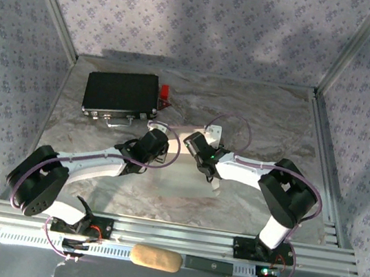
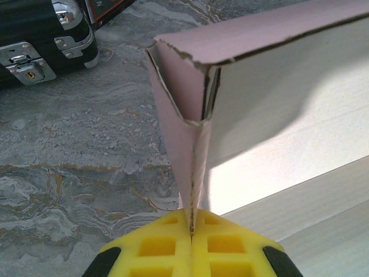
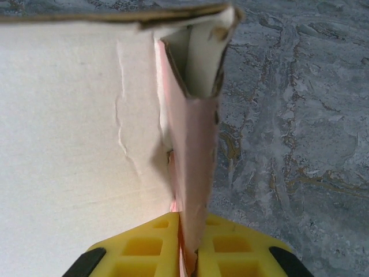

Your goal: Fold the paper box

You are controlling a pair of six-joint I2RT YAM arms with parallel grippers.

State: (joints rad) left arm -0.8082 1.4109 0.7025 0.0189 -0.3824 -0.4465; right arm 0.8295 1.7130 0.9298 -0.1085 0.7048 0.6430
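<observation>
The paper box (image 2: pixel 277 86) is pale pink outside and whitish inside, partly folded, and resting on the marble table between both arms. In the left wrist view a folded pink corner flap runs down into my left gripper (image 2: pixel 191 222), whose yellow jaws are pressed shut on its edge. In the right wrist view the paper box (image 3: pixel 75 144) shows its whitish inner wall at the left, and a pink flap is pinched between the jaws of my right gripper (image 3: pixel 187 231). From above, my left gripper (image 1: pixel 166 137) and right gripper (image 1: pixel 195 143) face each other at mid-table, hiding only part of the paper box (image 1: pixel 215 131).
A black case (image 1: pixel 122 94) with metal latches lies at the back left, also seen as the black case (image 2: pixel 40 34) from the left wrist. A small red item (image 1: pixel 166 92) sits beside it. A tan roll (image 1: pixel 155 258) rests on the front rail. Patterned walls enclose the table.
</observation>
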